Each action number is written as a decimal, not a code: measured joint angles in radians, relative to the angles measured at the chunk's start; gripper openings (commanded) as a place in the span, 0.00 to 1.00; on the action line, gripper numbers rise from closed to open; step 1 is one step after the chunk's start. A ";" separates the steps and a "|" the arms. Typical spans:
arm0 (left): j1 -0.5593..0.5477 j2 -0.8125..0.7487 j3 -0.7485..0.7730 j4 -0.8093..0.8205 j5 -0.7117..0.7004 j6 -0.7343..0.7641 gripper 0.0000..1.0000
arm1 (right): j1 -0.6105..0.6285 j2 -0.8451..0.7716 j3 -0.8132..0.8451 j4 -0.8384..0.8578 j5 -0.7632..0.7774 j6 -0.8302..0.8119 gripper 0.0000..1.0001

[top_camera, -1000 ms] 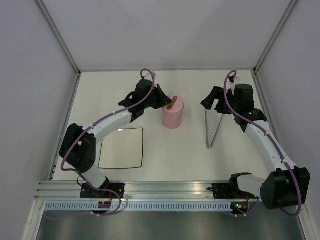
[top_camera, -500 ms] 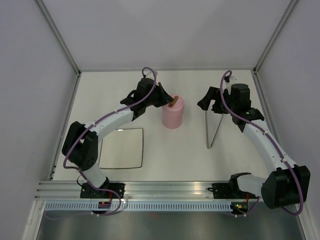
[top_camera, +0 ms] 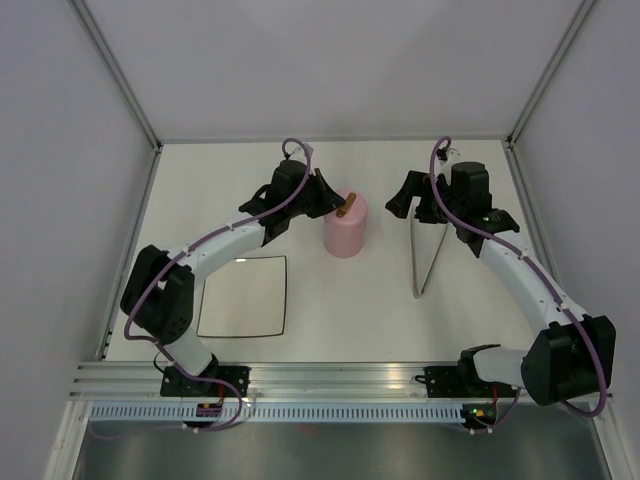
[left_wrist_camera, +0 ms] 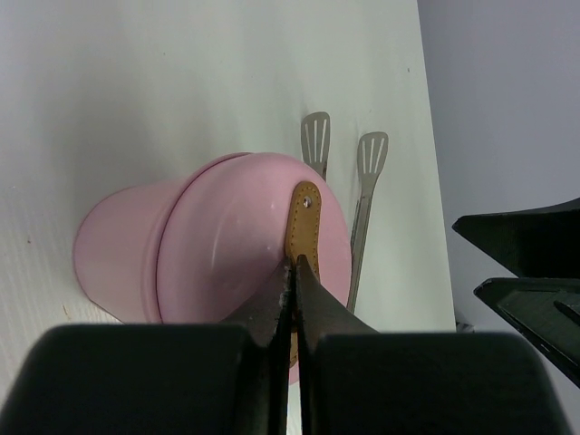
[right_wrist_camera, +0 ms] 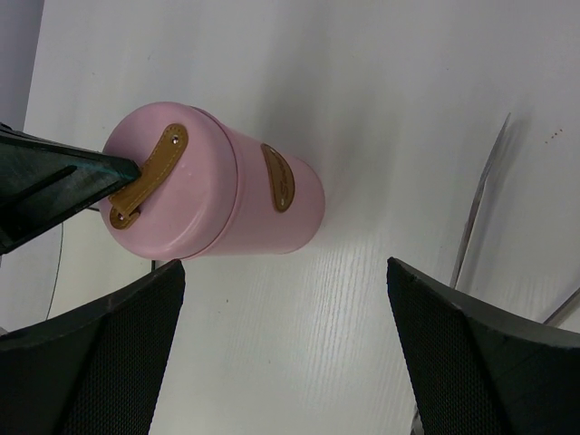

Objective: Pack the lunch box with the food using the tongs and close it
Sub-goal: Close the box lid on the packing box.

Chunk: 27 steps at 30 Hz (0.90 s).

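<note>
Left end effector (left_wrist_camera: 294,267) clamped on lid strap (left_wrist_camera: 304,213) atop lunch box (top_camera: 345,232): closing step, seat-and-release judged next; right end effector (top_camera: 408,203) apart, tongs (top_camera: 425,258) near it.

You will find no text, number, brand or sign to read in any view. The brown tab (right_wrist_camera: 279,178) on the side of the lunch box (right_wrist_camera: 258,213) looks like a label, but it is too small for you to make out any lettering on it.
</note>
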 measured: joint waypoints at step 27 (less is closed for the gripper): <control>0.005 -0.043 -0.035 0.008 -0.026 -0.012 0.02 | 0.061 0.049 0.039 0.003 0.006 -0.010 0.97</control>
